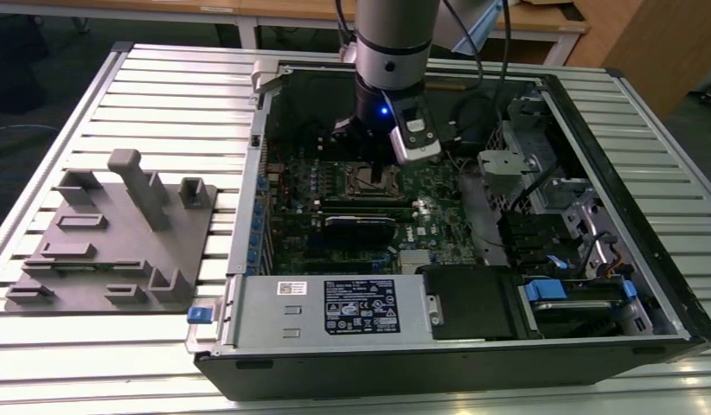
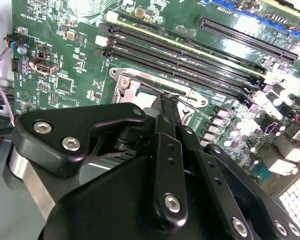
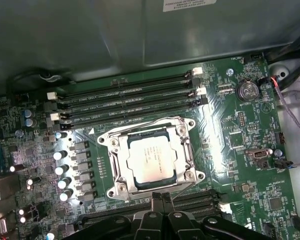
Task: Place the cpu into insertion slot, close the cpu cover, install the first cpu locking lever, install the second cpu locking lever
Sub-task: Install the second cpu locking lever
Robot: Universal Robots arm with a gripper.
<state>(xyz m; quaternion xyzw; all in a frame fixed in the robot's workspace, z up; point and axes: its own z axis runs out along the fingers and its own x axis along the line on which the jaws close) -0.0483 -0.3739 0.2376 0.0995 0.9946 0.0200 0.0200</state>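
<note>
The cpu (image 3: 151, 159), a silver-grey square, lies in the insertion slot (image 1: 371, 181) on the green board. The cpu cover (image 3: 186, 150), a silvery frame, lies flat around it. My gripper (image 3: 160, 196) is low at the socket's edge, on a side next to memory slots. Its two black fingers are pressed together, so it is shut, with nothing visible between them. In the second wrist view the gripper (image 2: 166, 98) has its tips at the socket rim, beside a thin silver lever rod (image 2: 192, 106). Part of the cpu (image 2: 146, 95) and the cover (image 2: 122, 82) show behind the fingers.
The board sits deep in an open computer case (image 1: 667, 285) on a slatted table. Long black memory slots (image 3: 125, 102) run beside the socket. Capacitors (image 3: 60, 170), cables (image 1: 528, 186) and a power supply (image 1: 332, 307) surround it. A grey fixture block (image 1: 113, 233) stands at the exterior view's left.
</note>
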